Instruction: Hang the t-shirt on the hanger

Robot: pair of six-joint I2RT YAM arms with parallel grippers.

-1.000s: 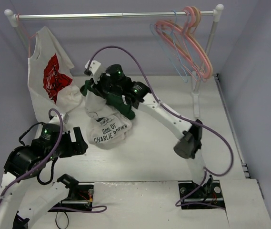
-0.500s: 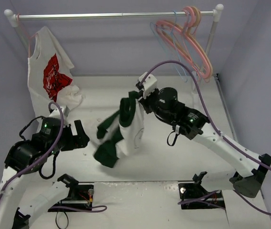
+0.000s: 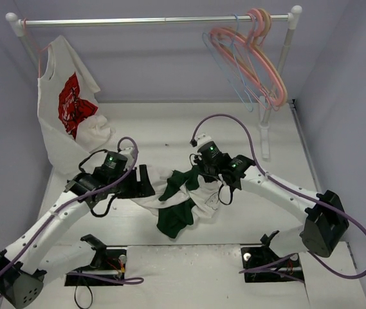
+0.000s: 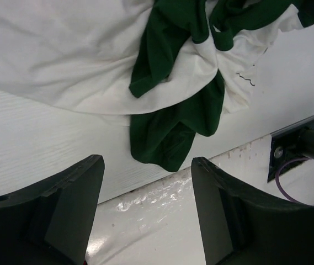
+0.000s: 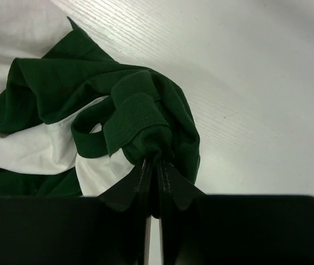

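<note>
The t-shirt [image 3: 173, 219] has a white body with dark green sleeves and a ribbed dark green collar, plus a small black print. The hanger [image 3: 246, 102] is pale blue, and the thicker hangers [image 3: 263, 67] beside it are salmon pink. The hanging shirt [image 3: 67, 106] is white with a red print. The bench [image 3: 170, 132] is white with fine wood grain. The left hand [image 4: 147, 163] and right hand [image 5: 154, 163] are black, and the cables [image 3: 356, 225] are purple.
</note>
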